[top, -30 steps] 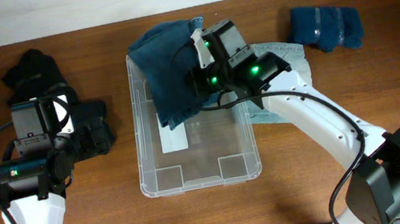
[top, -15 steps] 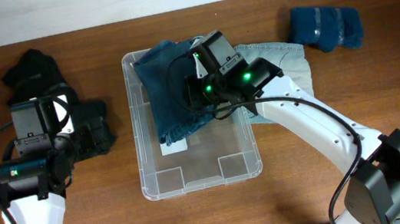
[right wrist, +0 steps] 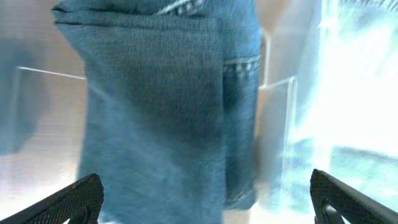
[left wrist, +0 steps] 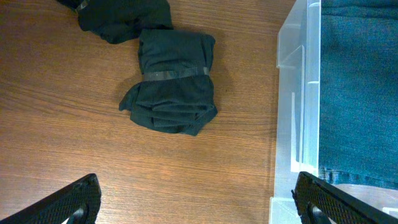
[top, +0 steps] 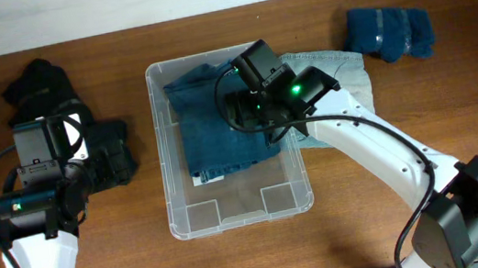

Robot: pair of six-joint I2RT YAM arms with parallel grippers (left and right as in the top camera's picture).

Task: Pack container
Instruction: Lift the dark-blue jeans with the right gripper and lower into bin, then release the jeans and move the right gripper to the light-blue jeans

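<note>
The clear plastic container (top: 175,212) stands mid-table. Folded dark-blue jeans (top: 219,123) lie inside it and fill its far half. My right gripper (top: 250,112) hovers just over the jeans (right wrist: 155,112), open, with both fingertips (right wrist: 71,199) wide apart and nothing between them. At the left of the table my left gripper (left wrist: 199,205) is open above bare wood. A rolled black garment (left wrist: 174,81) lies ahead of it, and the container wall (left wrist: 292,106) is on its right.
Folded light-blue jeans (top: 346,69) lie against the container's right side, partly under my right arm. A rolled dark-blue garment (top: 389,33) sits at the back right. More black clothing (top: 37,86) is piled at the back left. The container's near half shows its bare floor.
My right gripper brought the dark-blue jeans down into the container and opened. The jeans now lie flat inside. The left arm has not moved.
</note>
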